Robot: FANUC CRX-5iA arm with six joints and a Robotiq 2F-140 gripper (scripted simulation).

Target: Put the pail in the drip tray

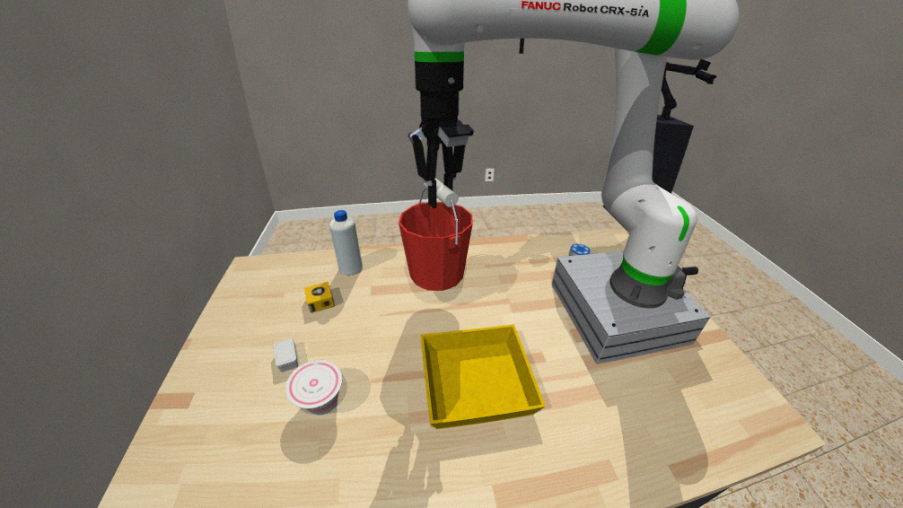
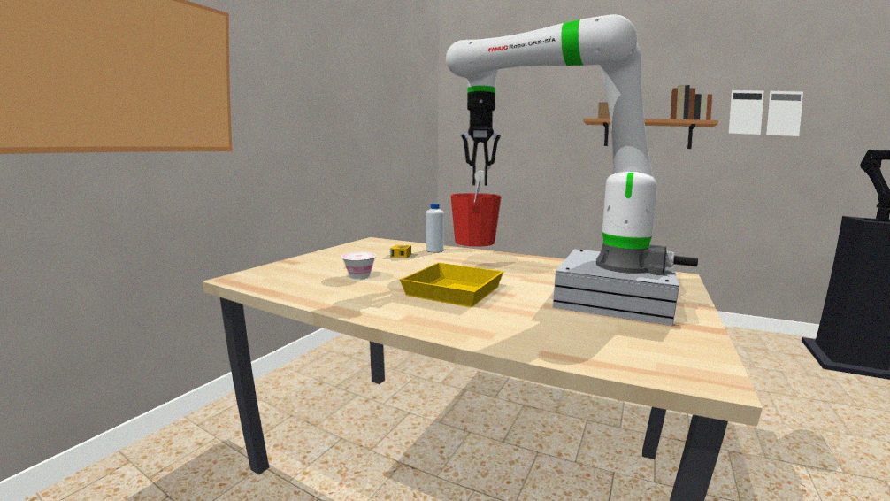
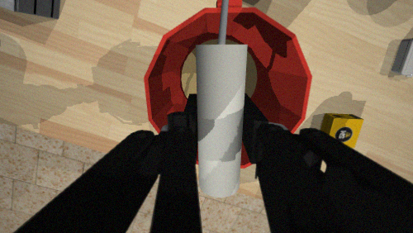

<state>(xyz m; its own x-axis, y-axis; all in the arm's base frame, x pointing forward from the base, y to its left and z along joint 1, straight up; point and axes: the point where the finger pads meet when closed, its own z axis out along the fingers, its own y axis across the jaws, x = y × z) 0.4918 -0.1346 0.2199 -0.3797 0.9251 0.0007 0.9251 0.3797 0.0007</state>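
Note:
The red pail hangs upright from its wire bail, held in the air above the far part of the table; it also shows in the side view and from above in the wrist view. My gripper is shut on the pail's white handle grip, seen also in the side view. The yellow drip tray sits empty on the table, nearer the front than the pail and apart from it; it also shows in the side view.
A white bottle with a blue cap stands left of the pail. A small yellow box, a small grey block and a pink-lidded cup lie left of the tray. The robot's grey base stands to the right.

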